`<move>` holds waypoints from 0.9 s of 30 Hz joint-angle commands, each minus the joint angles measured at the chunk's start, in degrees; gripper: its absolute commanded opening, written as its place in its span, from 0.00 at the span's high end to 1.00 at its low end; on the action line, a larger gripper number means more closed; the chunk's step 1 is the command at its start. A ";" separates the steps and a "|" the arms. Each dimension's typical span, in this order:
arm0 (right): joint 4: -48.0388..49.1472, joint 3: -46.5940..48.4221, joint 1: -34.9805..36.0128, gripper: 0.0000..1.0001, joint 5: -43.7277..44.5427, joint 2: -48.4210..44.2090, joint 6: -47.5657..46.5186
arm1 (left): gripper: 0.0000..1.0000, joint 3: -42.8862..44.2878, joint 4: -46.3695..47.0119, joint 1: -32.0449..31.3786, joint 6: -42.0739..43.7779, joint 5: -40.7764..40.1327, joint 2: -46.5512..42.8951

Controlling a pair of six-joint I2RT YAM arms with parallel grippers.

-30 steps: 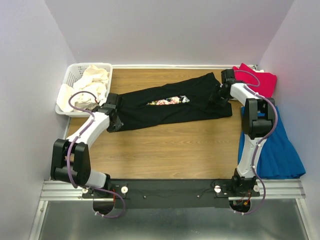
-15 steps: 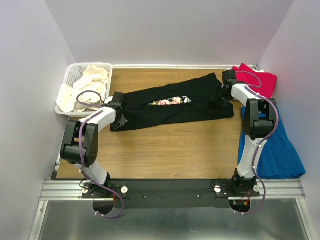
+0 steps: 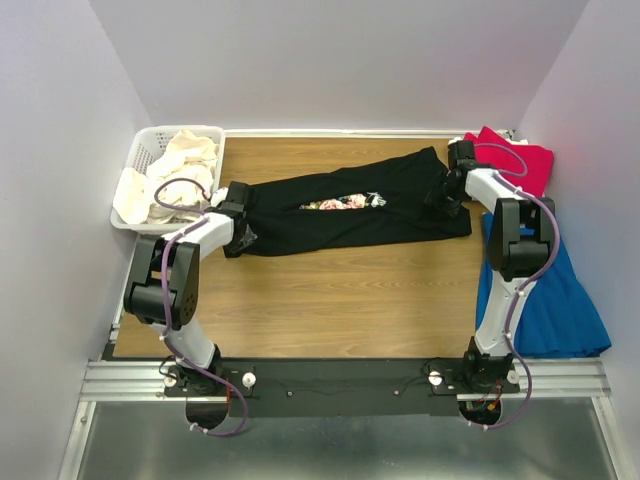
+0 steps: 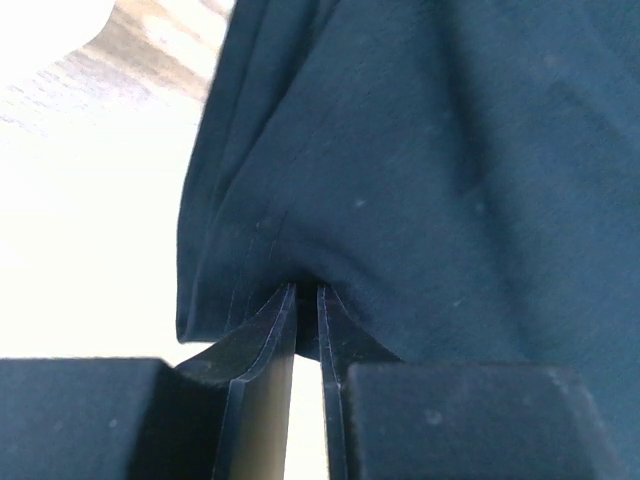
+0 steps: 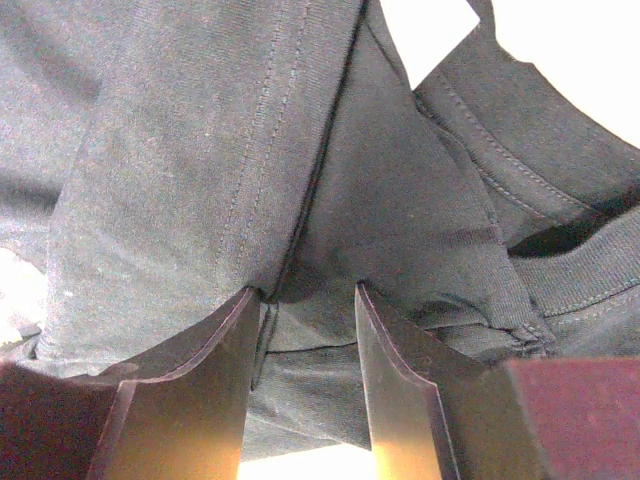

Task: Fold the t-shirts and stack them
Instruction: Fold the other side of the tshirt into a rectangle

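Top external view: black t-shirt lay across the wooden surface, gathered lengthwise into a long band with its floral print showing through a slit. Left gripper held its left end and right gripper was part open over its right end.

Left wrist view: jaws nearly closed, pinching a thin edge fold.

Right wrist view: jaws part open over bunched cloth near the ribbed collar.

Cloth judged light, limp, likely to sag and slip. Doubled seams or hems looked the best places to grip.

Against a second earlier, both grippers sat slightly farther right, the left one also farther back. Left elbow had drawn in, and the shirt lay slightly farther right.
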 commanded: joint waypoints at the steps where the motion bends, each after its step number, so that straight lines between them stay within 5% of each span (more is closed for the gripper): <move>1: -6.00 -3.14 -3.29 0.48 5.65 1.67 -0.78 | 0.77 -7.34 -6.42 -0.95 0.18 3.78 -1.72; 27: -11.36 -3.67 -4.27 0.49 4.51 -0.52 -1.13 | 0.79 -20.36 -8.54 -4.73 0.71 25.41 -8.76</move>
